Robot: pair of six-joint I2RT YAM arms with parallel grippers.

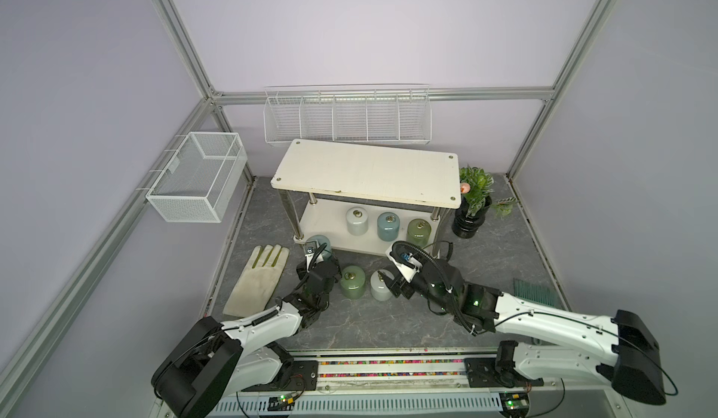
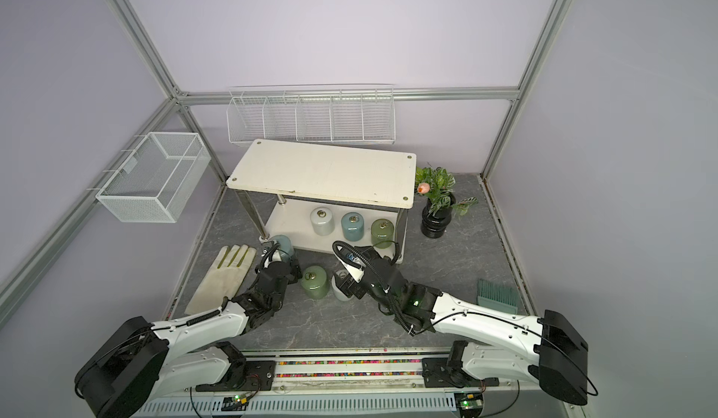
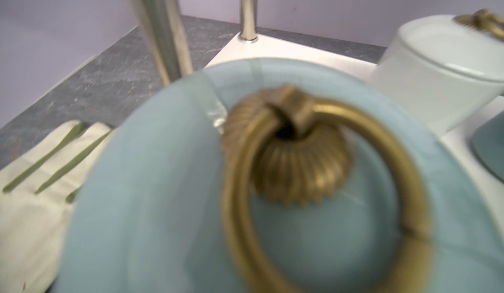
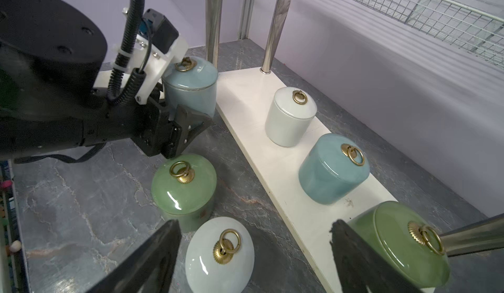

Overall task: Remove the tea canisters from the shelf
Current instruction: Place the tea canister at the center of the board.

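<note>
The shelf (image 1: 369, 171) carries three tea canisters on its lower board: white (image 1: 356, 221), blue-grey (image 1: 388, 226) and green (image 1: 419, 232). Another green canister (image 1: 351, 282) and a white one (image 1: 379, 286) stand on the floor in front. My left gripper (image 1: 321, 257) is shut on a second blue-grey canister (image 4: 191, 87), upright by the shelf's front left post. Its lid and ring (image 3: 300, 169) fill the left wrist view. My right gripper (image 4: 253, 250) hangs open over the floor, and the white canister (image 4: 218, 253) lies below, nearer one finger (image 4: 152, 256).
A pale glove (image 1: 258, 280) lies on the floor left of my left arm. A black vase with a plant (image 1: 470, 217) stands right of the shelf. A green comb-like thing (image 1: 534, 293) lies by the right wall. Wire baskets (image 1: 198, 179) (image 1: 345, 118) hang on the walls.
</note>
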